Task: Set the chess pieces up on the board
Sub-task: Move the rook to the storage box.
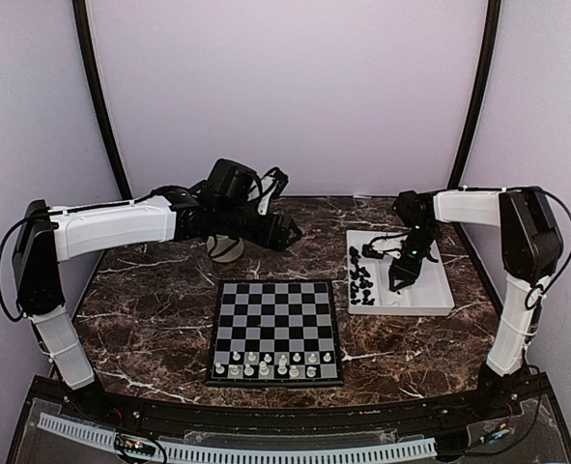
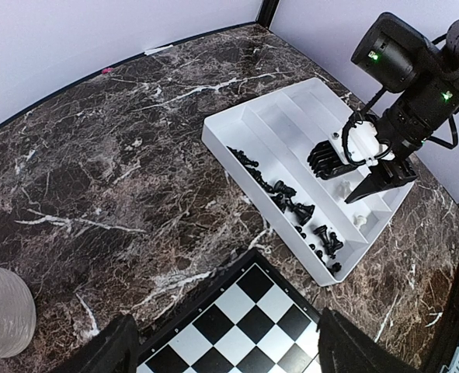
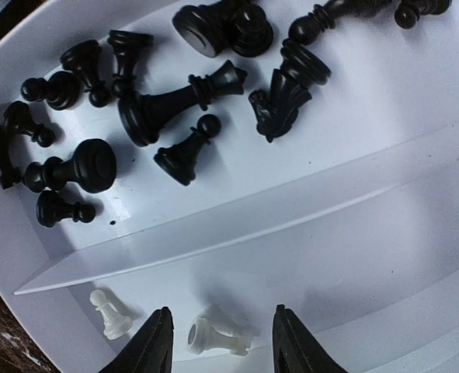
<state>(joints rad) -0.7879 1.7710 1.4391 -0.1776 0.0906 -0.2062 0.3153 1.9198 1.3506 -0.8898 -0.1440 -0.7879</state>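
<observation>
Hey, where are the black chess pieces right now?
In the top view, the black pieces lie heaped in the white tray, in its compartment nearest the board, just left of the right gripper.

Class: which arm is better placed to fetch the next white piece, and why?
Right. The right gripper, open, hangs over a fallen white piece in the tray; the left gripper hovers beyond the board, away from the tray.

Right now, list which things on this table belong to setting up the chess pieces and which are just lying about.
Job: board; white pieces on its near rows; black pieces in the white tray; two white pieces in the next compartment.
Lying about: pale round roll or cup beyond the board's far left corner.
</observation>
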